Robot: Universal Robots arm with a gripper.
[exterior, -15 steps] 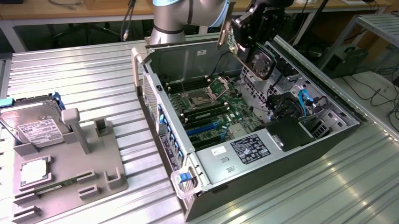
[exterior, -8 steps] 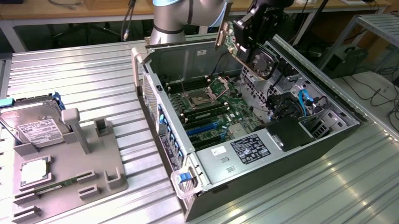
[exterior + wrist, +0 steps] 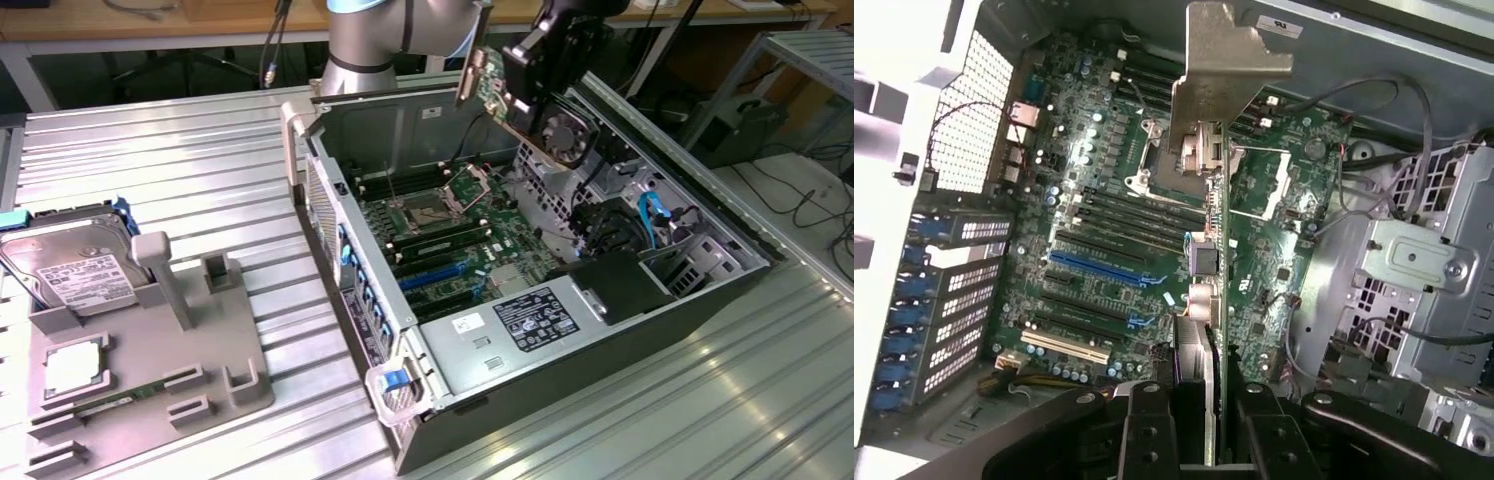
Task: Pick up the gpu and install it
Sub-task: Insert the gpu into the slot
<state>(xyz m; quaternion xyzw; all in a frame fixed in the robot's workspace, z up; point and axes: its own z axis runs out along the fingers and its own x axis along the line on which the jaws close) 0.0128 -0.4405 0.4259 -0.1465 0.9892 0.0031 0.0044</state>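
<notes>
The gpu [image 3: 534,110] hangs tilted above the open computer case [image 3: 694,290], its black cooler and round fan facing the exterior view's right and its pale metal bracket [image 3: 470,72] towards the left. My gripper [image 3: 558,45] is shut on the card's upper part. In the wrist view the gpu [image 3: 1220,240] shows edge-on between my two black fingers [image 3: 1146,430], with the bracket [image 3: 1229,60] at its far end. It is held above the motherboard [image 3: 1104,180], clear of the blue expansion slot [image 3: 1099,266].
On the exterior view's left, a grey fixture [image 3: 160,370] carries a silver hard drive [image 3: 74,270] and a slim green memory stick [image 3: 114,403]. Inside the case are a drive cage [image 3: 1414,270], cables and a silver-grey power supply [image 3: 621,285]. The ribbed metal table [image 3: 200,170] surrounds everything.
</notes>
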